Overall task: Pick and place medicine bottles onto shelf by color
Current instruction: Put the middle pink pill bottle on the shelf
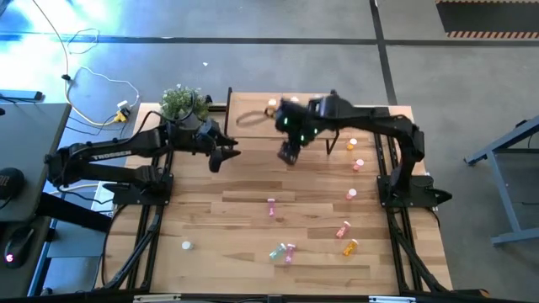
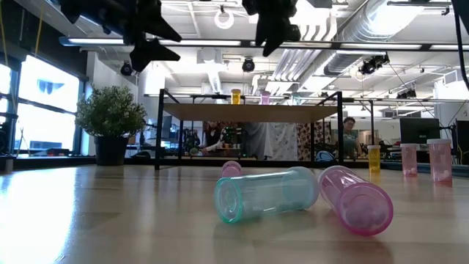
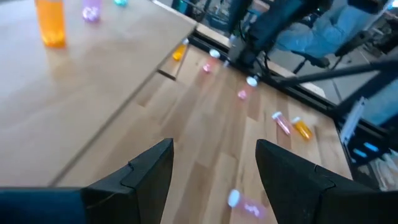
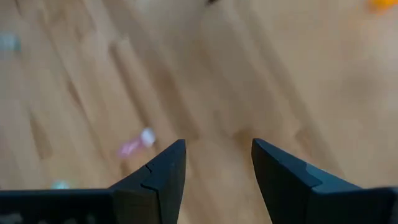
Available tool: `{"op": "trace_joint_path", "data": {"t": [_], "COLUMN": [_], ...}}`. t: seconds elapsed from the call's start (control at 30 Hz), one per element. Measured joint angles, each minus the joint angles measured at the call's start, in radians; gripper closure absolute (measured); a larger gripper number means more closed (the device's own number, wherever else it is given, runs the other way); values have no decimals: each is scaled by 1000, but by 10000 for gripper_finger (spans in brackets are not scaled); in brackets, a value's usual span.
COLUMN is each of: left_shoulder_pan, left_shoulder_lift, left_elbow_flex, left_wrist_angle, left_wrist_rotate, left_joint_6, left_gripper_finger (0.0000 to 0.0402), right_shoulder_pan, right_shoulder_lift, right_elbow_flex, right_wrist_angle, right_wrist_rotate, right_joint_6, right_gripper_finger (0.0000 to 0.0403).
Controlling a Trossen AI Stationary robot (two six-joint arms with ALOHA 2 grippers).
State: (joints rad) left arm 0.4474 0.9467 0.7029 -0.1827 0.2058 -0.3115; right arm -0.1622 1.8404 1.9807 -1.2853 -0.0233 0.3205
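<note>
Shelf (image 1: 253, 105) holds few bottles. Right claw (image 1: 289, 156) released, empty, hovering at shelf's front edge; left claw (image 1: 221, 157) likewise. Reach step: next descend onto pink bottle (image 1: 271, 206) lying on counter (image 1: 210, 227) below shelf.

Scattered bottles (image 1: 271, 206), seemingly open tabletop (image 1: 210, 227) between.

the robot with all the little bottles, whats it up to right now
It is sorting medicine bottles onto the shelf. Neither arm holds one now: the left gripper and the right gripper both hang open and empty above the table, near the shelf's front edge. An orange bottle and a pink bottle already stand on the shelf. Others lie or stand on the table, including a green bottle.
</note>
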Motion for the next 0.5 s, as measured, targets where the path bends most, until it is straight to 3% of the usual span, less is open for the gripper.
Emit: {"op": "trace_joint_path", "data": {"t": [0.23, 0.5], "left_shoulder_pan": [-40, -65], "left_shoulder_lift": [-5, -5], "left_elbow_flex": [0, 0], "left_wrist_angle": [-71, -83], "left_wrist_rotate": [-6, -8], "left_joint_6": [0, 0], "left_gripper_finger": [184, 184], "right_shoulder_pan": [176, 320], "right_shoulder_lift": [0, -53], "right_elbow_flex": [-120, -357], "right_wrist_angle": [-66, -64], "right_wrist_rotate": [33, 71], "right_joint_6": [173, 422], "right_gripper_finger": [229, 229]}}
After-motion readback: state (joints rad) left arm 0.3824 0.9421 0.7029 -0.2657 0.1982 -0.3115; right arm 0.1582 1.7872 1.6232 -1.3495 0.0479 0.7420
